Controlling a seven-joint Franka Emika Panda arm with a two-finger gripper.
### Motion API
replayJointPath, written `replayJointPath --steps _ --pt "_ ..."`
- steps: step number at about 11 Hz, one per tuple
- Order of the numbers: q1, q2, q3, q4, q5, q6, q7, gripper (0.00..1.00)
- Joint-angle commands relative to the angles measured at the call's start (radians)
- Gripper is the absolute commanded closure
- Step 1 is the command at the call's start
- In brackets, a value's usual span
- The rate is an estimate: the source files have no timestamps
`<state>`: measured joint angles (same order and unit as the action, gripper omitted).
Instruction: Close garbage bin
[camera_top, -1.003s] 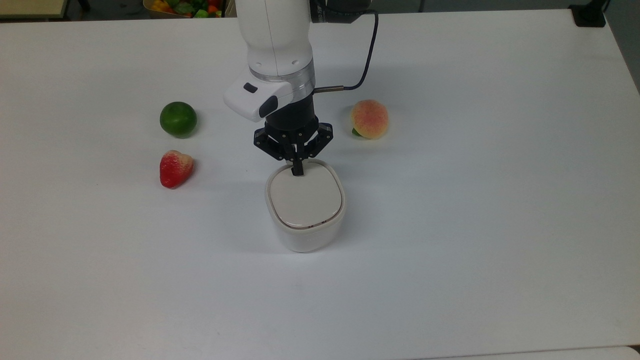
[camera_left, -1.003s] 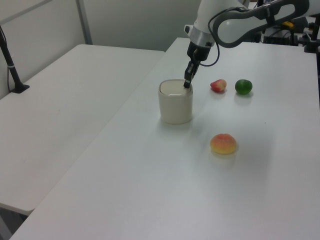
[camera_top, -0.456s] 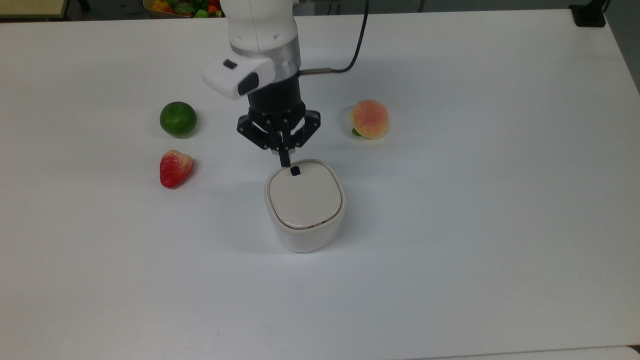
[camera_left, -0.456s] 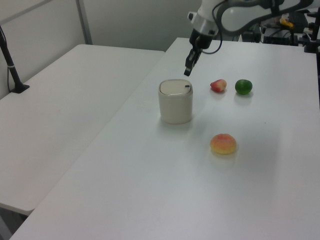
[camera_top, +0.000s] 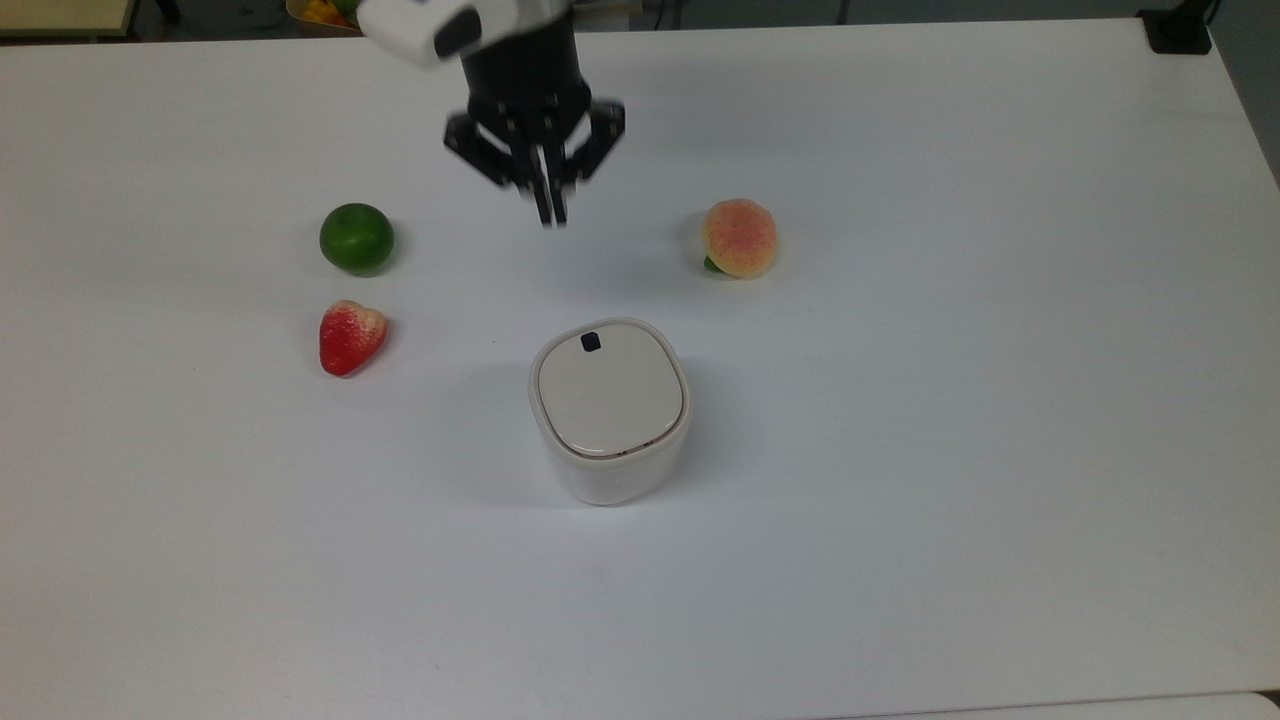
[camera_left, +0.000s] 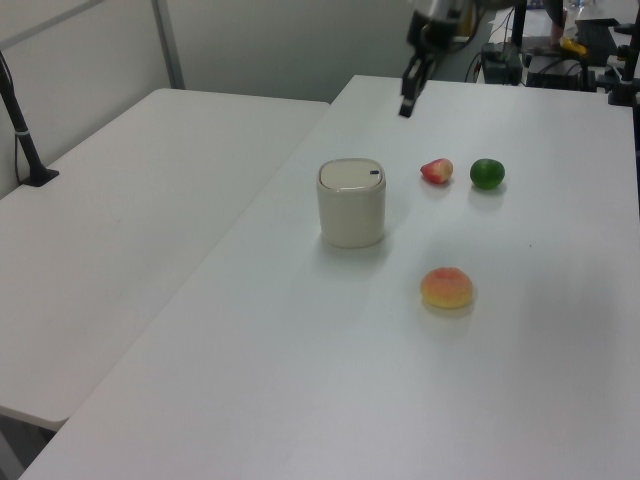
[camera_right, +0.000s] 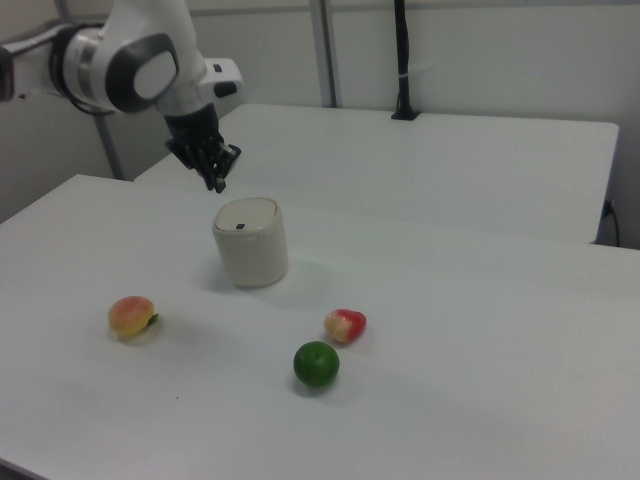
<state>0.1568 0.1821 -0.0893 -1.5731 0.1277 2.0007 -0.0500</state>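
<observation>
The white table (camera_top: 950, 400) carries everything, and near its middle stands the garbage bin (camera_top: 610, 470), its beige lid (camera_top: 610, 395) lying flat in the rim with the small black mark (camera_top: 591, 342) on the edge toward the arm, so the closing looks done. The gripper (camera_top: 552, 212) hangs high above the table and well apart from the bin, its 2 fingers drawn together on nothing, probably because a pressed lid needs no grasp. 3 toy fruits, a peach (camera_top: 739, 238), a lime (camera_top: 356, 238) and a strawberry (camera_top: 350, 337), sit clear of the bin.
</observation>
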Motion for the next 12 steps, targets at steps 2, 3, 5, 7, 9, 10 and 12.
replayJointPath --steps 2,3,5,7,9,10,12 --pt "-0.045 -0.159 -0.006 -0.027 0.004 -0.247 0.004 0.15" --pt "-0.052 -0.183 -0.006 -0.028 0.004 -0.293 0.002 0.0" --pt "-0.053 -0.222 -0.006 -0.028 0.003 -0.356 0.001 0.0" --pt "-0.051 -0.24 -0.006 -0.028 0.001 -0.39 0.004 0.0" --pt "-0.04 -0.256 -0.006 -0.038 -0.006 -0.393 -0.001 0.0" --pt "-0.036 -0.254 -0.006 -0.038 -0.011 -0.384 -0.002 0.0" --pt "-0.033 -0.247 -0.004 -0.047 -0.017 -0.37 -0.016 0.0"
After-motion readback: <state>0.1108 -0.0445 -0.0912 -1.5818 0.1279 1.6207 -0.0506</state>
